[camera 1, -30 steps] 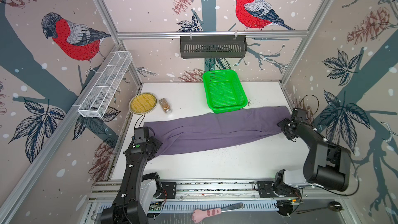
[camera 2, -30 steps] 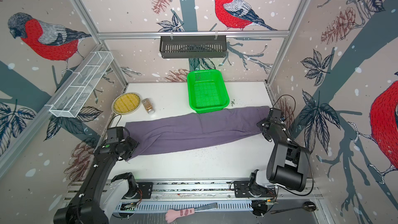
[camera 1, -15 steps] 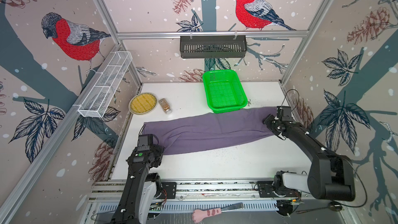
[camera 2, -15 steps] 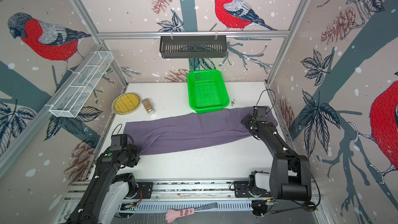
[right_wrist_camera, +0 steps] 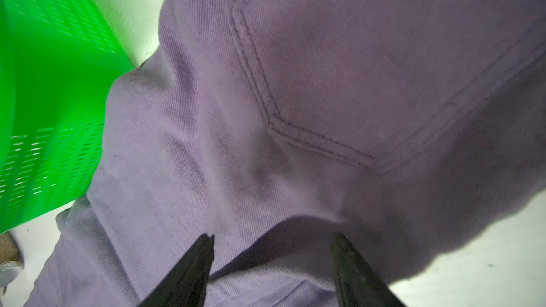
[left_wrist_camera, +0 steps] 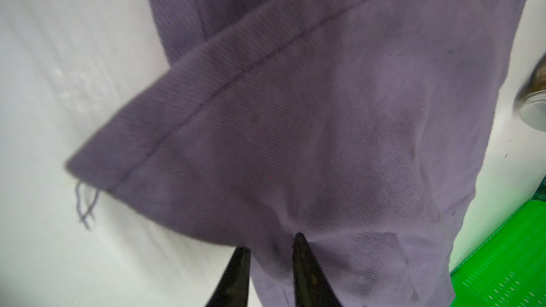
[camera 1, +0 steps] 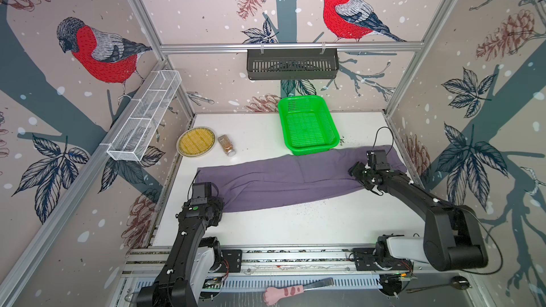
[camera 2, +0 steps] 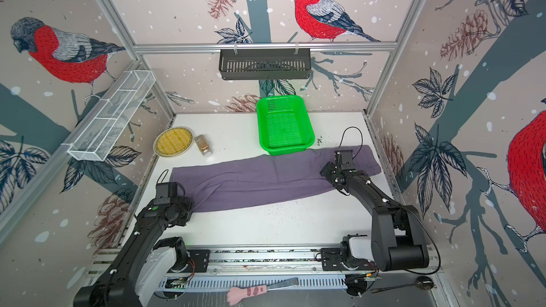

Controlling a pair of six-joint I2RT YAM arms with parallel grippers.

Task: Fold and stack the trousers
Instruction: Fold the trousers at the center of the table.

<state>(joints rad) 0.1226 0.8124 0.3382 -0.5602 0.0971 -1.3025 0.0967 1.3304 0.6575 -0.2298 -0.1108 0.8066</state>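
Reaching over trousers [camera 1: 280, 184], right end effector [right_wrist_camera: 271, 236] stands spread; left end effector [left_wrist_camera: 270, 242] closure unclear.

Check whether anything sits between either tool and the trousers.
Nothing visible does. The left tool straddles an edge of the trousers at the leg end; the right tool hangs open over the pocket end. The green basket merely borders their far edge.

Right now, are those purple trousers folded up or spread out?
Spread out: the trousers lie full length across the table, hem by the left gripper, pocket end by the right gripper.
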